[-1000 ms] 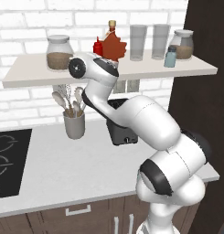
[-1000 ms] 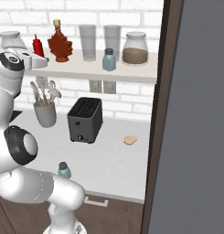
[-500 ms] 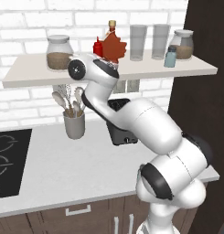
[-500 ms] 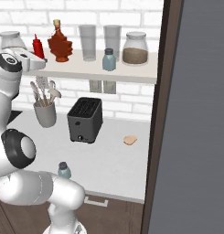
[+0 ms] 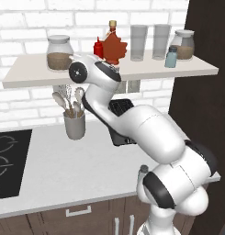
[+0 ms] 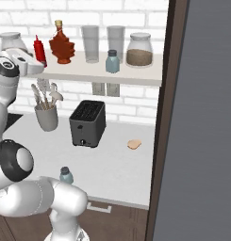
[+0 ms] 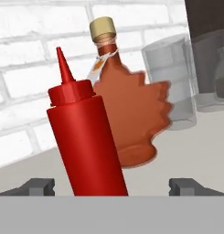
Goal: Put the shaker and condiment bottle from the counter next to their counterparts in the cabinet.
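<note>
Red plastic squeeze condiment bottle [image 7: 83, 137] stands on the pale shelf [image 5: 132, 73] beside the maple-leaf syrup bottle [image 7: 127, 119], hand [image 7: 111, 185] spread; blue-grey shaker [image 6: 66, 175] waits on the tabletop [image 6: 112, 164]

A white brick wall [image 5: 31, 27] backs a pale counter [image 5: 49, 170] with dark brown drawers [image 5: 77, 218] and a tall dark panel [image 6: 202, 117].
</note>
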Available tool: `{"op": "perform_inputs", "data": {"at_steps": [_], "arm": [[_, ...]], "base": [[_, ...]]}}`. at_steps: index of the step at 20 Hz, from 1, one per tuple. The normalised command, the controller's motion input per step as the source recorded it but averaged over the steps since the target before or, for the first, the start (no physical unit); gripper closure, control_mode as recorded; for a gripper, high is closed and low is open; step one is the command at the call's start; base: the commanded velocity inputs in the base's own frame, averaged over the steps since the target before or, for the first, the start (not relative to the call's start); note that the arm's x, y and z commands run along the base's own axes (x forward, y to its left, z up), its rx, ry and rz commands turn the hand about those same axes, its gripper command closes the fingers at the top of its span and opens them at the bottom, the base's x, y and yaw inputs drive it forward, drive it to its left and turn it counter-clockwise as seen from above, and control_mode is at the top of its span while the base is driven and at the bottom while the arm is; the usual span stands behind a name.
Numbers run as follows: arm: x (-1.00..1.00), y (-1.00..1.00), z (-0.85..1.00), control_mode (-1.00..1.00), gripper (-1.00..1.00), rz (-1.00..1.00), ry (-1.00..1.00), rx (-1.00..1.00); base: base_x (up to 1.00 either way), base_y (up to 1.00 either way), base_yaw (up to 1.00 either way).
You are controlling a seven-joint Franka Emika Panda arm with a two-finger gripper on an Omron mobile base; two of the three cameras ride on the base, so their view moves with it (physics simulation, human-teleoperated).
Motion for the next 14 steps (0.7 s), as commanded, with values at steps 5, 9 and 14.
{"op": "perform_inputs", "data": {"at_steps": [5,9,14], "arm": [[-0.29,0.00,0.09,-1.00,-1.00,0.05,-0.01,0.02],[-0.37,0.00,0.11,-1.00,-1.00,0.10,0.00,0.00],[-0.59,0.00,0.17,-1.00,-1.00,0.10,0.00,0.00]], "base": [[0.00,0.00,0.00],[0.00,0.00,0.00],[0.00,0.00,0.00]]}}
